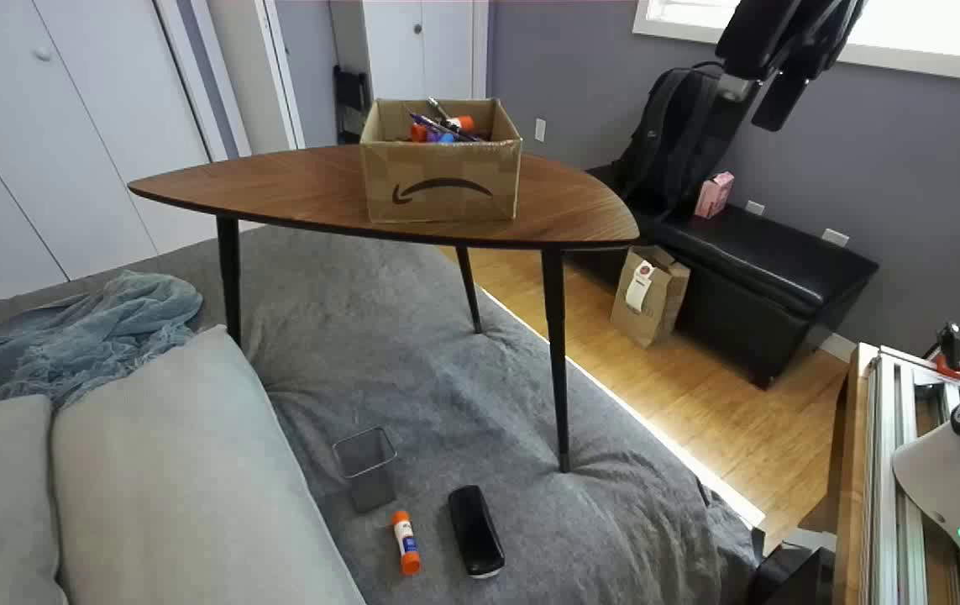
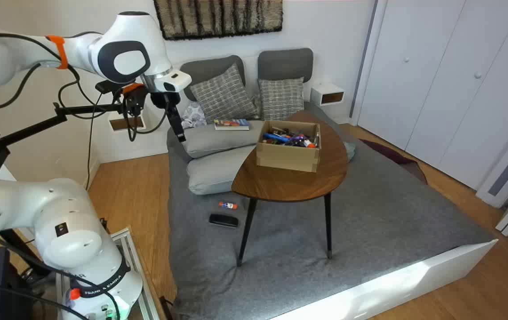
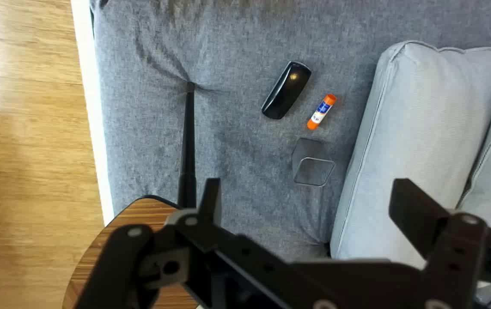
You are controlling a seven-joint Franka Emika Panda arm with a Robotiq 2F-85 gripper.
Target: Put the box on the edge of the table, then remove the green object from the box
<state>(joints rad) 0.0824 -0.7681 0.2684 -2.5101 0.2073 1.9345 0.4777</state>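
Note:
The tan open-topped box (image 1: 446, 181) stands upright on the dark brown table (image 1: 278, 185), close to its long edge in an exterior view. The box also shows in an exterior view (image 2: 287, 158), filled with pens, markers and an orange-capped stick. I cannot make out a green object among them. The table's corner shows in the wrist view (image 3: 95, 262); the box does not clearly show there. My gripper (image 3: 309, 199) is open with nothing between its fingers. It hangs in the air away from the box, above the bed side, in both exterior views (image 1: 757, 97) (image 2: 177, 129).
On the grey bed lie a glue stick (image 3: 321, 111), a black case (image 3: 287, 90) and a mesh cup (image 3: 313, 163). Light grey cushions (image 3: 434, 128) lie beside them. A black chest (image 1: 748, 269), a backpack (image 1: 664, 134) and a labelled brown paper bag (image 1: 652, 294) stand beyond the table.

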